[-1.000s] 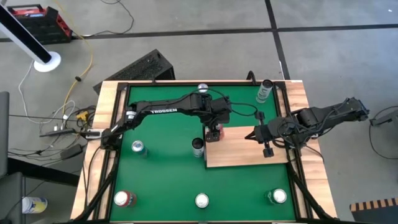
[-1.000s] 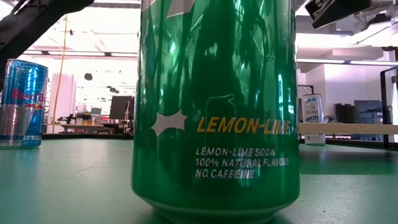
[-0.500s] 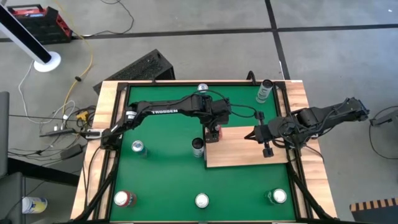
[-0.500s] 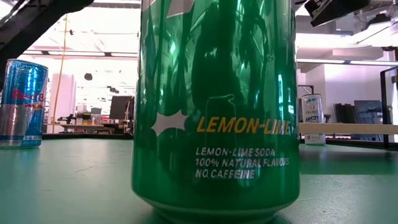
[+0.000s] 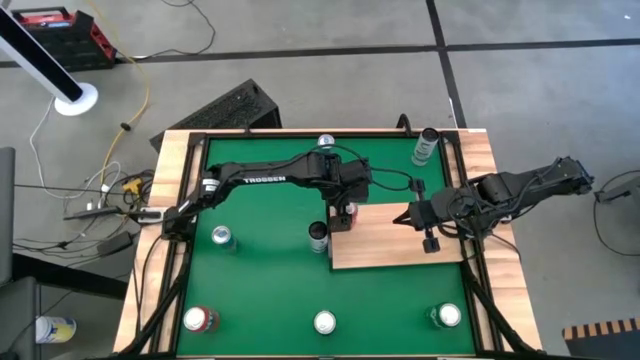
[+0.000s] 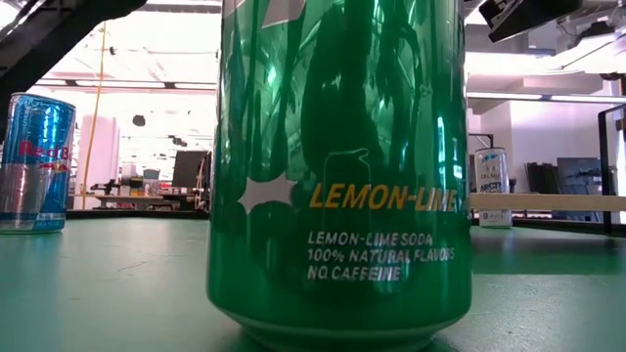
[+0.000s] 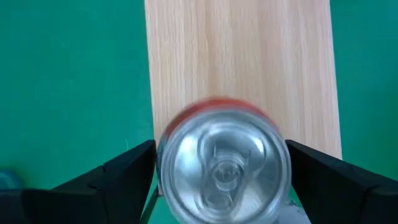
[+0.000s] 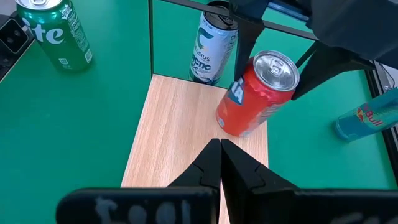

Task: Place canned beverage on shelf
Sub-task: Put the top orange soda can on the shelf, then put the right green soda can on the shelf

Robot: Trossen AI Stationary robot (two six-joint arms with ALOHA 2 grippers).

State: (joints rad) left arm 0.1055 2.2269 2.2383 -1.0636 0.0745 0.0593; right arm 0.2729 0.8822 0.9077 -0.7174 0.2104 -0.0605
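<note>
Currently, a red can point(image 8: 258, 93) is seen standing on the shelf point(image 5: 400, 240), at the shelf's corner nearest the left arm, and it appears tilted in the right wrist view. The left end effector point(image 7: 217, 171) is positioned over this can, its fingers point(image 7: 118, 180) spread to either side of the can with a narrow gap visible on each side, so the can is not pinched. The right end effector point(image 8: 220, 163) is held high over the shelf's opposite part, its fingers pressed together and holding nothing. A white and dark can point(image 8: 214, 46) is placed on the green desk point(image 5: 260, 260) just beside the shelf's dark edge, and a green can point(image 8: 53, 31) stands farther from the shelf.
</note>
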